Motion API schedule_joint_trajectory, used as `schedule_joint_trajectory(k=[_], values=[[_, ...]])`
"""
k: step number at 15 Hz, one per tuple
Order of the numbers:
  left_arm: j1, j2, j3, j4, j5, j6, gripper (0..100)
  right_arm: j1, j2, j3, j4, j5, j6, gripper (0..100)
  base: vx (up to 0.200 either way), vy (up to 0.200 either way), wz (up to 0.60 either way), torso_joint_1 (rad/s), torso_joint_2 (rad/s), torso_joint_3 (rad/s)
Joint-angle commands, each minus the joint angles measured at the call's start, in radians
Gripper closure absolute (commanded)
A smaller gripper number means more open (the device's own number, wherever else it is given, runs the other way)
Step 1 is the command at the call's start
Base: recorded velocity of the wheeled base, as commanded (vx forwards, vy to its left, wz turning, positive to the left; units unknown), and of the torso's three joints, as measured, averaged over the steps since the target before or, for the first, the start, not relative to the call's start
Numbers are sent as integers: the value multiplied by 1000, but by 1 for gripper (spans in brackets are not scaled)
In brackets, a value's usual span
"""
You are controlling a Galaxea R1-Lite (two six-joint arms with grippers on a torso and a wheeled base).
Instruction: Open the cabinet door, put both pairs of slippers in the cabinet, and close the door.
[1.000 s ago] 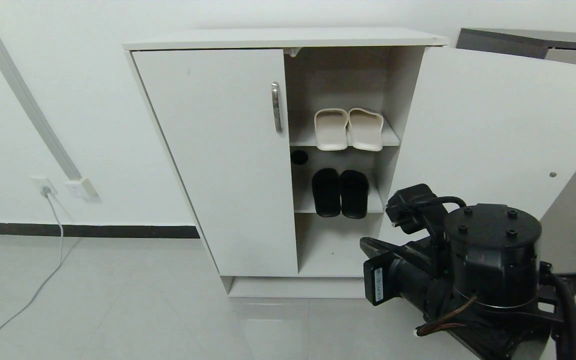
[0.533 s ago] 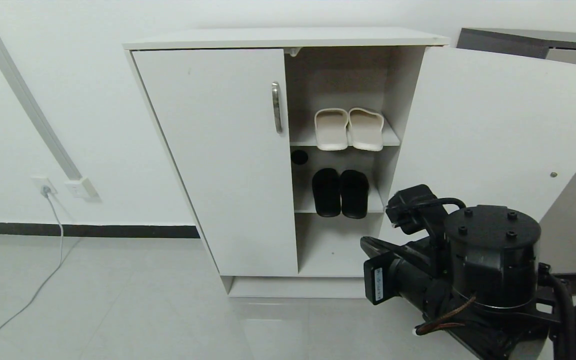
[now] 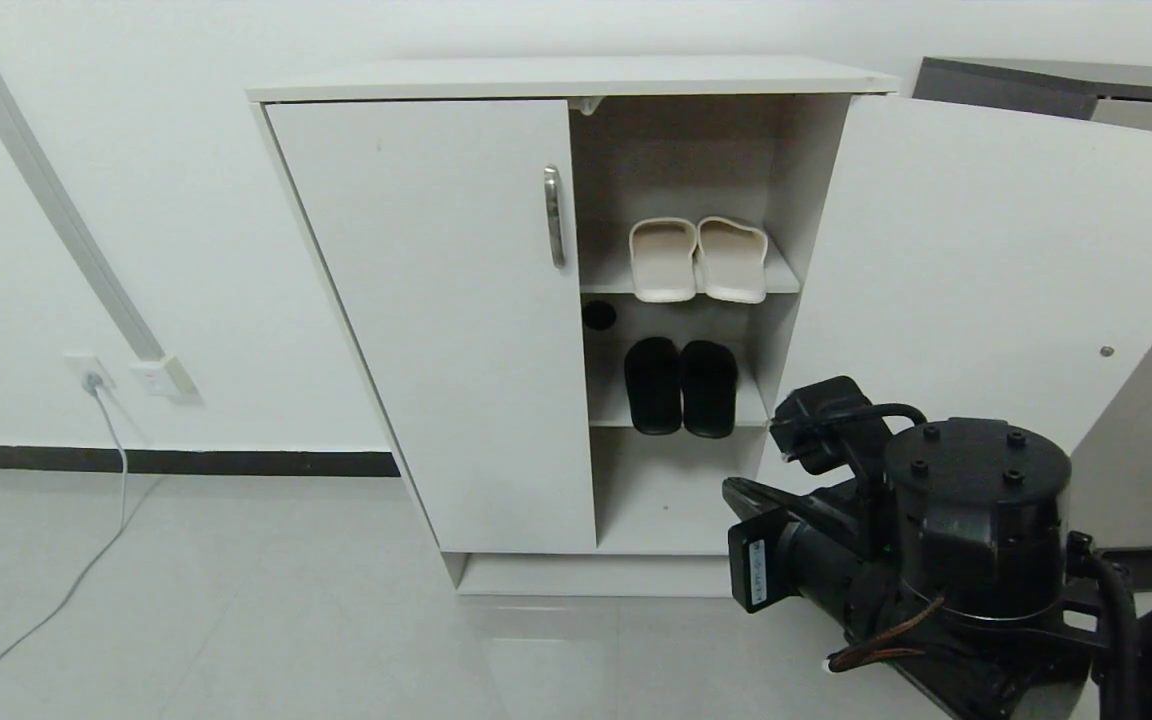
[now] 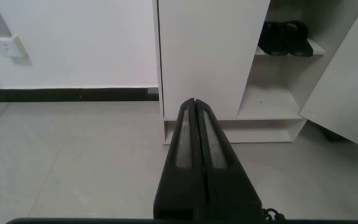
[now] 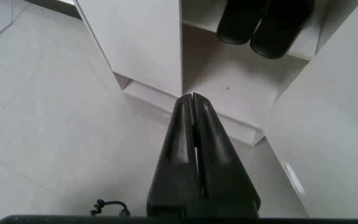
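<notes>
The pair of cream foam slippers (image 3: 698, 260) lies side by side on the upper shelf of the white two-door wooden cabinet (image 3: 566, 75). The pair of black slippers (image 3: 681, 386) lies side by side on the shelf below. Both pairs sit in the right-hand half, behind the opening. The head view takes in the whole cabinet and both pairs. The left wrist view looks at its lower part and catches the black pair (image 4: 284, 37) at the frame's edge. The right wrist view looks steeply down at the bare bottom compartment (image 5: 229, 74), with the black pair (image 5: 263, 22) just above it.

The right door (image 3: 986, 270) stands swung wide open. The left door (image 3: 436, 320), with its upright metal bar handle (image 3: 553, 215), is shut. A dark round hole (image 3: 597, 315) shows in the back panel between the two shelves.

The left gripper (image 4: 194, 106) has its two black fingers pressed together on nothing. It is held low over the grey tiled floor (image 3: 236, 620), pointing toward the cabinet's base and well apart from it. The right gripper (image 5: 193, 98) is likewise closed and empty, aimed at the bottom compartment from out in front of the plinth. The black right arm (image 3: 936, 530) sits before the open door.

A wall socket with a grey cable (image 3: 86, 378) is off to the cabinet's left.
</notes>
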Motion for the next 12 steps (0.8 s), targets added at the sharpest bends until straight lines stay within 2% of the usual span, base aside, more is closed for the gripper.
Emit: schedule_joint_trajectory(k=[1,4,7,12], values=[[0,1,0,-1,0,0,100,0,3,1,-2,1,0,100,0,0,0,-2,-217,-237],[0,1,0,-1,2,0,100,0,4,1,-2,1,-5,100,0,0,0,27,-204,-338],[1,1,0,-1,0,0,100,0,4,1,-2,1,-8,100,0,0,0,35,-554,-360],[0,1,0,-1,0,0,100,0,4,2,-2,1,-8,100,0,0,0,121,-467,-343]])
